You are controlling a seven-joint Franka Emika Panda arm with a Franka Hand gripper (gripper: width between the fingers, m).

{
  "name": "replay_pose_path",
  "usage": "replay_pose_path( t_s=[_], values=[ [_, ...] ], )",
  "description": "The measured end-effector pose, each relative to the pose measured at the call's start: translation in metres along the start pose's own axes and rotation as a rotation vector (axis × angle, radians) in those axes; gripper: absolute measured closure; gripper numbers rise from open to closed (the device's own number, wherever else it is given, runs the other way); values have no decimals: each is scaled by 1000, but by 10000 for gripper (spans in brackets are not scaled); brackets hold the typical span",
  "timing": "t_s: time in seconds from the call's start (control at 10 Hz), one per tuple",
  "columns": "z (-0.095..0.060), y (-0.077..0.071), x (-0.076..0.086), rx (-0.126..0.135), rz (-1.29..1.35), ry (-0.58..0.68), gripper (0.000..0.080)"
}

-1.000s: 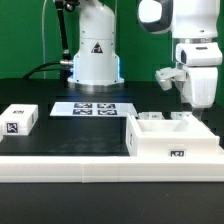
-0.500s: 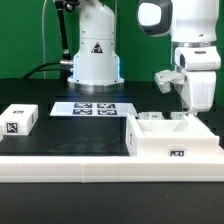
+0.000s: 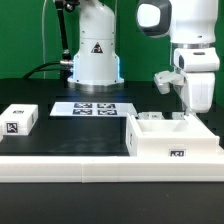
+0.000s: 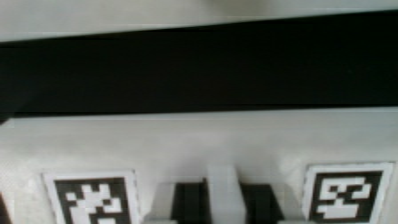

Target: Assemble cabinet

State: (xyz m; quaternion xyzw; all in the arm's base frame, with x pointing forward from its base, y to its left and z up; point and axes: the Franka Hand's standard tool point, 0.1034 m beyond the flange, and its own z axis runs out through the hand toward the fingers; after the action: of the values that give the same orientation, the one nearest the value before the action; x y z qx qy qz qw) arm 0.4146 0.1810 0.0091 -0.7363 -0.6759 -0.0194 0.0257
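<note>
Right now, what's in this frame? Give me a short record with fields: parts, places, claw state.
cabinet: large white plastic box, exterior view's right, tag on front face
claw: at the box's far side; shut on something
small block: white, tagged, exterior view's left, apart from box
marker board: flat white tagged sheet, further back
rail: long, white, along the front
</note>
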Motion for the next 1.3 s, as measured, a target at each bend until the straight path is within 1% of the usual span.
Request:
replay_pose_path(
  t_s=[0.2,0.3,0.4,0.5,0.6,0.7,0.9,1.2,1.3],
  values=[
    [-1,0,0,0,0,-1,731],
    [-10,2,-5,4,2,-22,731],
    [-29,7,-8,-9,-2,-44,729],
    [-41,9,-12,-21,-16,-53,729],
    [-50,13,-19,-28,-22,-63,729],
    [-53,17,-32,-31,-50,-67,729],
    [-51,23,-56,-20,-83,-71,729],
    [-50,23,-56,-19,-68,-70,729],
    [-50,28,-56,-23,-65,-68,729]
  ],
)
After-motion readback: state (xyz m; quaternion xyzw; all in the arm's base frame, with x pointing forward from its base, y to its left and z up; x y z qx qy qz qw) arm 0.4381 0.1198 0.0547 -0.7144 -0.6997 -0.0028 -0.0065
